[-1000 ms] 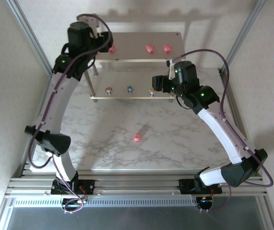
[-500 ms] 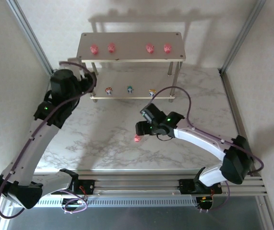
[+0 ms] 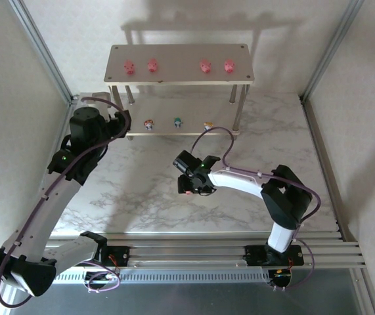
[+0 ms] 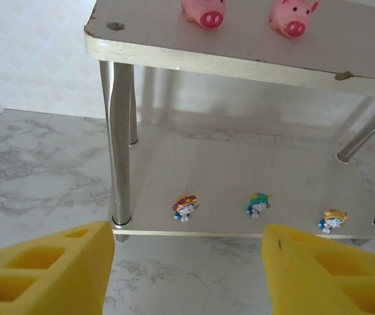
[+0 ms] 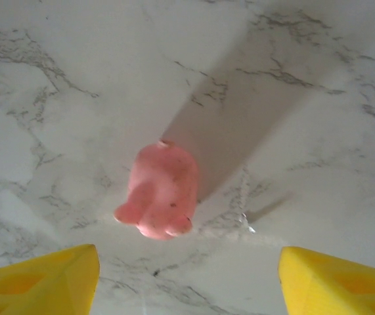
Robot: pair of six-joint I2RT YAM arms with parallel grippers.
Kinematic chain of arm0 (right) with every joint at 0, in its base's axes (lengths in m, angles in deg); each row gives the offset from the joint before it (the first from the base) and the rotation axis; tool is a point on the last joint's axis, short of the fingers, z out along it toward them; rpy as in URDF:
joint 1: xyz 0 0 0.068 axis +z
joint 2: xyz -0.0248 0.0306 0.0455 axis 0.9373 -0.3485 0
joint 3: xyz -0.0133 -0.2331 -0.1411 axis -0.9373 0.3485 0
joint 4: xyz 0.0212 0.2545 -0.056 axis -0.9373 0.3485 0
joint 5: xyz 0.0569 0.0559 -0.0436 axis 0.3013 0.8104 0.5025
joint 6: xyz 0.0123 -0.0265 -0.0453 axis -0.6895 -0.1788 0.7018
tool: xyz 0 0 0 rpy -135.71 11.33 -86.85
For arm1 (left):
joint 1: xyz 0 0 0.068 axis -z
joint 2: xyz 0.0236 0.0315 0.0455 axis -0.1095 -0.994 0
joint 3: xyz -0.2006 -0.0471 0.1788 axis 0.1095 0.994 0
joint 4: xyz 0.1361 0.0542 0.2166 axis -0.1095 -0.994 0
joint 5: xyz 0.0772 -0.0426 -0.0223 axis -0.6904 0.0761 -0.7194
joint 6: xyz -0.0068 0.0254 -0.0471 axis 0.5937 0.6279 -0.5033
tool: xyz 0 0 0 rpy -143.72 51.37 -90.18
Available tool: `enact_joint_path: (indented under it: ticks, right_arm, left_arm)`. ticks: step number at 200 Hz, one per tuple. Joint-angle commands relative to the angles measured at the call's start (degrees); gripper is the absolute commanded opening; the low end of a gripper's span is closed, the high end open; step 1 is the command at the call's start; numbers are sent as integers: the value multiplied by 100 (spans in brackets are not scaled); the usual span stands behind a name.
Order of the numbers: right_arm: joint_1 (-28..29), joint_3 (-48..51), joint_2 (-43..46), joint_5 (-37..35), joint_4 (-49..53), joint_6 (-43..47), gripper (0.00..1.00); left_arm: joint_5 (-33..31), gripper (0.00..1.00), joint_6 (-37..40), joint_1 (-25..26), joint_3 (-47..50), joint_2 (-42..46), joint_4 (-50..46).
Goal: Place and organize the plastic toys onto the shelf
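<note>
**mk_bench:** ok, what's the layout? Start with the big stuff.

**yam_fan:** There's a white marble table [image 3: 141, 197], and at its far end the shelf [image 3: 177, 52]: two beige boards on thin silver legs. The left arm [image 3: 62, 177] reaches up toward the shelf's left end. The left gripper [image 3: 119, 121] hangs just in front of the lower board without touching it. The right arm [image 3: 240, 178] is folded low across the middle of the table.

**mk_bench:** Fingers? Anything grabbed?

**yam_fan:** Nope. In the left wrist view the yellow fingers [image 4: 49, 269] are spread well apart with nothing between them. The right gripper [image 5: 190, 275] is parted wide too and holds nothing.

**mk_bench:** And the toys?

**yam_fan:** Four pink pigs [image 3: 152, 65] sit in a row on the top board, two toward the left and two toward the right. On the lower board, near its front edge, stand the dark red figurine [image 4: 186, 207], the teal figurine [image 4: 259, 204] and the orange figurine [image 4: 333, 220], left to right. The fifth pig [image 5: 161, 190] lies on the marble mid-table, well apart from the shelf. It's just ahead of the right gripper's fingers and touches neither one.
</note>
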Motion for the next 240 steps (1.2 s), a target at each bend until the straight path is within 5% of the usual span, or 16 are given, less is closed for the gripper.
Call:
enact_joint_path:
  ticks: [1, 89, 240]
  right_arm:
    - [40, -375, -248, 39, 114, -6, 71]
    - [1, -752, -834, 97, 359, 43, 61]
    - [-94, -813, -718, -170, 506, 387, 21]
  left_arm:
    - [180, 62, 61, -113, 91, 65, 158]
    - [507, 62, 123, -401, 179, -27, 273]
    - [733, 61, 159, -654, 273, -119, 370]
